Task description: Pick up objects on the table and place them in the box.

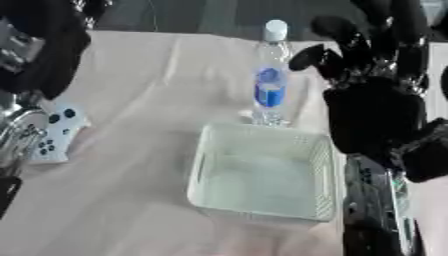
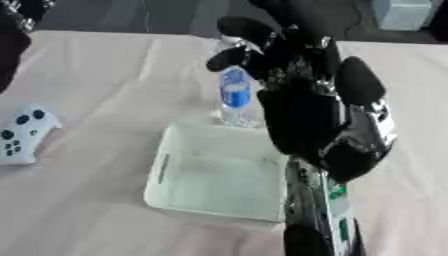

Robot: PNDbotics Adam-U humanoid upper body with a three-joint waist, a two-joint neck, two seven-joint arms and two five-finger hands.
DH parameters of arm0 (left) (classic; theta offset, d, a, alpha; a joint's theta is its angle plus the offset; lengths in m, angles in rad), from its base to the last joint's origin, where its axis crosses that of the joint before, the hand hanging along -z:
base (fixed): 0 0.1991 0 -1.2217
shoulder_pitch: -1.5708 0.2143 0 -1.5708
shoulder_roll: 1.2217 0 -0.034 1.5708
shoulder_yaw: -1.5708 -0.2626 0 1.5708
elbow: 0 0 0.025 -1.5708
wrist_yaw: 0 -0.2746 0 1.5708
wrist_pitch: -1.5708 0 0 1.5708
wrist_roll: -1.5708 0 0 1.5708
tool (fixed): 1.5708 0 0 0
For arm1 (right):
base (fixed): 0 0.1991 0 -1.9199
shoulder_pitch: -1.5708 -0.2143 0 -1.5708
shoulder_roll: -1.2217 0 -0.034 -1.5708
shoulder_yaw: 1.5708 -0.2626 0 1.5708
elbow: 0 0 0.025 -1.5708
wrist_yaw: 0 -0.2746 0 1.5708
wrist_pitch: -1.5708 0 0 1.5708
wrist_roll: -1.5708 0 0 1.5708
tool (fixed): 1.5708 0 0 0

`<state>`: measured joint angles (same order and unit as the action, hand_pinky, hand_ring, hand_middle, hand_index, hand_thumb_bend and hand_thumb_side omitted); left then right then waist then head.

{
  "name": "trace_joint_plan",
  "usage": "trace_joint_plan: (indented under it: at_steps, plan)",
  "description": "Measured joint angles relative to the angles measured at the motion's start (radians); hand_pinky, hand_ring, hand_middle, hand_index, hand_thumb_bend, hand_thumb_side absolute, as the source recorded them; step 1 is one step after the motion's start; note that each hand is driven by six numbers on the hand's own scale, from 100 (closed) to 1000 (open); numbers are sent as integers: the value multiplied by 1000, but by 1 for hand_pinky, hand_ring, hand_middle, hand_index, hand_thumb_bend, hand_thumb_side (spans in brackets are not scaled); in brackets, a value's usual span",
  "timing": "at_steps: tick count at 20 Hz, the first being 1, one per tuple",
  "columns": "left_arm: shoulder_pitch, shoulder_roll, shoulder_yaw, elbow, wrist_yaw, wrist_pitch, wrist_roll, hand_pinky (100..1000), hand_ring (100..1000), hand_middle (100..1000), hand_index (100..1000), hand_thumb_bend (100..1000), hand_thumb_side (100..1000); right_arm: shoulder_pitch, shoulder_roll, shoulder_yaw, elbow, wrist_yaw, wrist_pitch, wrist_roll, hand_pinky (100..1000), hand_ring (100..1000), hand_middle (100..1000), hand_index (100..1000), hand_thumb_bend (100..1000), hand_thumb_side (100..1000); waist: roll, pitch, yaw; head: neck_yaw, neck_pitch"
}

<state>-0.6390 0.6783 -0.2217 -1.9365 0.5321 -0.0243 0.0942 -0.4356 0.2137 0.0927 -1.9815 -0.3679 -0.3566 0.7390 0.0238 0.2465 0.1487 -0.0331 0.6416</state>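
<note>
Right hand (image 1: 376, 115) hovers spread at 3 o'clock of the white box (image 1: 262, 175) — water bottle (image 1: 270, 75) upright at 12, game controller (image 2: 22, 132) at 9.

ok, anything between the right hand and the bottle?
Nothing visible. The right hand is raised just right of the upright bottle, fingers open, with only bare gap between them. The box sits nearer the camera, below that path.

bottle (image 1: 271, 80) behind box (image 1: 262, 175), controller (image 2: 22, 132) left

bottle (image 2: 234, 95) top hidden by right hand (image 2: 306, 120) in right eye view only
</note>
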Motion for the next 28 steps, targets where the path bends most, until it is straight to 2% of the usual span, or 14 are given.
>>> trace_joint_plan:
  at_steps: [4, 11, 19, 28]
  plan:
    - [-42, 0, -12, 49, 93, -5, -19, 995, 975, 1000, 967, 791, 680, 0, -3, 0, 0, 0, 0, 1, 680, 826, 887, 919, 100, 1000, 2, -2, -14, 16, 0]
    - [-105, -1, -25, 139, 143, -21, -78, 1000, 985, 1000, 976, 788, 676, 2, -3, 3, 0, 0, 2, 3, 679, 825, 884, 920, 100, 1000, 12, -3, -42, 30, 0]
    - [-164, -3, -49, 220, 144, -25, -171, 1000, 990, 1000, 985, 776, 687, 7, -4, 6, 0, 0, 6, 10, 680, 824, 883, 921, 100, 1000, 25, -2, -76, 34, -2]
    - [-189, -23, -61, 260, 114, -48, -227, 1000, 998, 1000, 989, 777, 686, -4, -12, 11, 0, -12, 17, 25, 682, 826, 884, 923, 100, 1000, 34, 23, -114, 42, -11]
